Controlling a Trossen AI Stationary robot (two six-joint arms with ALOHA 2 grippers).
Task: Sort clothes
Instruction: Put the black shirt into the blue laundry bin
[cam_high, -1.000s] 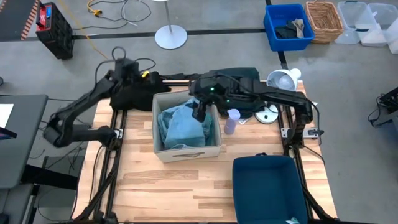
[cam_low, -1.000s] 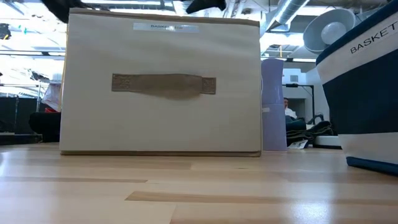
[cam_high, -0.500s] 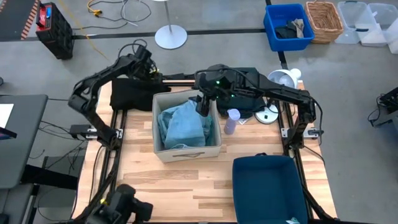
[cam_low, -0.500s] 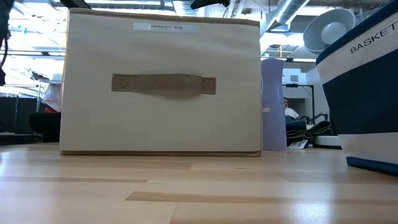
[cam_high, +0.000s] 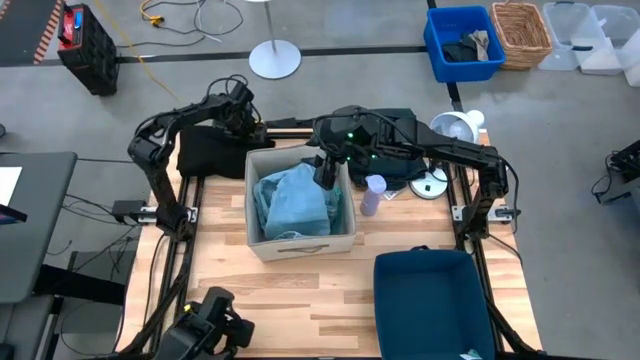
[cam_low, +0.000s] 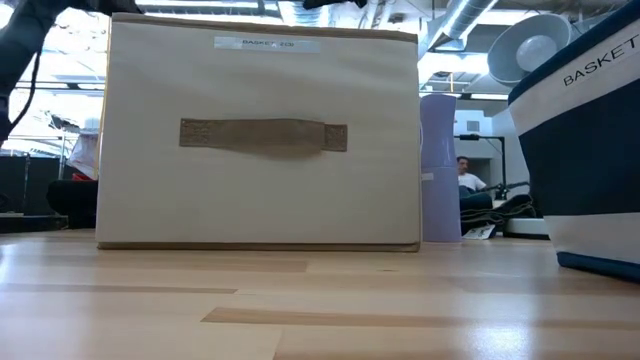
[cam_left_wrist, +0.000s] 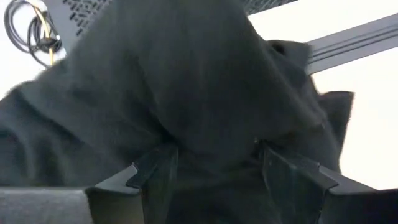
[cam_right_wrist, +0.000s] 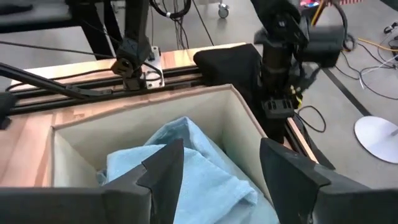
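A black garment lies bunched on the table's far left corner, behind the beige box. My left gripper is open right at it. In the left wrist view its fingers stand on either side of a bulge of the black cloth. A light blue-turquoise garment lies crumpled inside the box. My right gripper hangs open and empty over the box's far right part, above that garment. A dark green garment lies at the far edge, partly under my right arm. My left gripper has a rounded fold of the black garment bulging between its open fingers. The fingers point down at the cloth, which lies on the table. I cannot tell whether the fingers touch the cloth.
A dark navy soft-sided bin stands at the near right. A pale purple bottle stands just right of the box. A white fan-like device sits at the far right. In the low view the box hides the light blue-turquoise garment.
My left arm has swung in from the table's left side, and its gripper has come down onto the black garment. My right gripper has stayed almost still over the box.
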